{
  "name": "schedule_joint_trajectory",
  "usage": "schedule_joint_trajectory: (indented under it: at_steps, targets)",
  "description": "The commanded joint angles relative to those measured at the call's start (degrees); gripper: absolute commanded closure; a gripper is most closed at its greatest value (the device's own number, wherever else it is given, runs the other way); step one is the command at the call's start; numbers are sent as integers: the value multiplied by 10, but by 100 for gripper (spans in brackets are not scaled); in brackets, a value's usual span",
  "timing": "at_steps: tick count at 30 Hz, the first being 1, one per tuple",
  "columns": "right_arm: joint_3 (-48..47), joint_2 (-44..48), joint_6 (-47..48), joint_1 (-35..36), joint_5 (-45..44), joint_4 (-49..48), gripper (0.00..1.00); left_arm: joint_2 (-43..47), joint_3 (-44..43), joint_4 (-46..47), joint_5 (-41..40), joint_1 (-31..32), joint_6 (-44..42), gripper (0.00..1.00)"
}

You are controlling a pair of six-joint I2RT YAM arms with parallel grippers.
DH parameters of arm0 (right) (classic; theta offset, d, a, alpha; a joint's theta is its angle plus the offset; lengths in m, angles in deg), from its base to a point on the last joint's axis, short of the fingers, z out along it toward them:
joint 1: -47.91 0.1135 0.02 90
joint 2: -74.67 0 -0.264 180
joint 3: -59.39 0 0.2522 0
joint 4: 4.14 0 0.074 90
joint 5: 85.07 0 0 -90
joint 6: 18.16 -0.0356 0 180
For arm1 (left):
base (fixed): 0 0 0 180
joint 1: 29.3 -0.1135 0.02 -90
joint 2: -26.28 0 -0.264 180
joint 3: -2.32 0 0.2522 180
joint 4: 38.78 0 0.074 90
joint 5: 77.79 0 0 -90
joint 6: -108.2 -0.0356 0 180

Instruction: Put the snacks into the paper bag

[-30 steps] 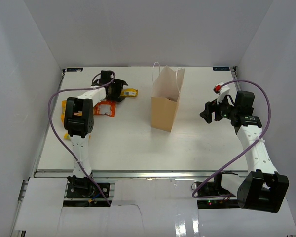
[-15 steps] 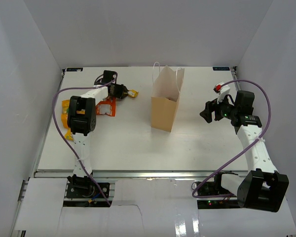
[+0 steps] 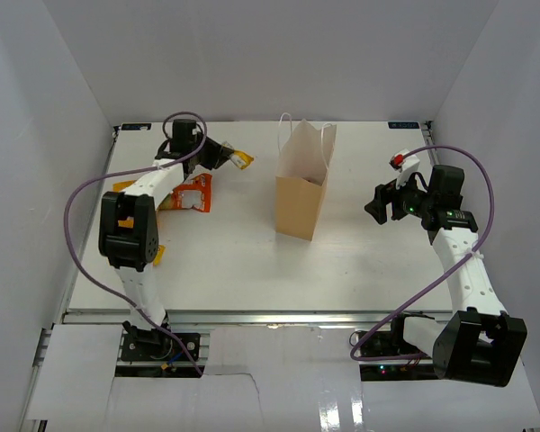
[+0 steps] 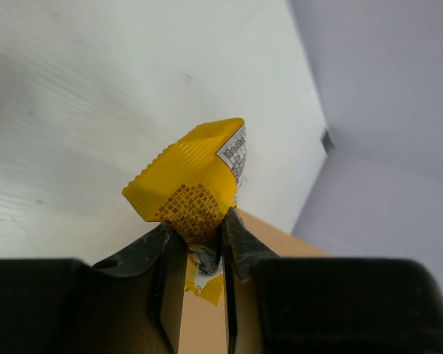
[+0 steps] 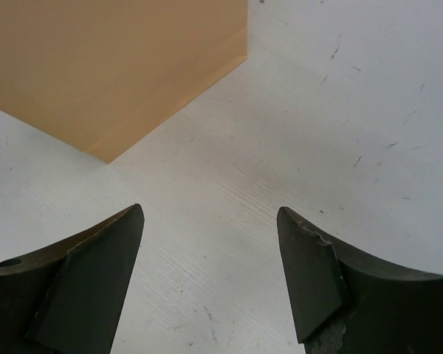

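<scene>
Between left fingers (image 4: 156, 258), yellow packet (image 4: 192, 184), tip outward

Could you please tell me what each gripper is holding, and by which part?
The left gripper pinches the yellow snack packet by one end; the right gripper is open and empty.

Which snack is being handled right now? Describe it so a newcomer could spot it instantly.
Find the tan paper bag standing in the middle of the table, then look left of it to the left gripper. Pinched in its jaws is the yellow packet, with a ridged crimped end; unlike the red-orange packets lying on the table nearby, it alone is gripped.
</scene>
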Motion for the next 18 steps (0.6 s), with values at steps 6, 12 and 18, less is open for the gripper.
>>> schedule_joint_trajectory:
  at_steps: [6,12,18]
  targets:
    - [-23,-4,-1,-3,12,-12,21,249,78,160,108,7,-110,79]
    - [-27,-9,0,-3,23,-14,21,285,9,156,154,38,-172,81]
    - [-33,-9,-1,-3,30,-14,21,265,-92,86,126,125,-270,81]
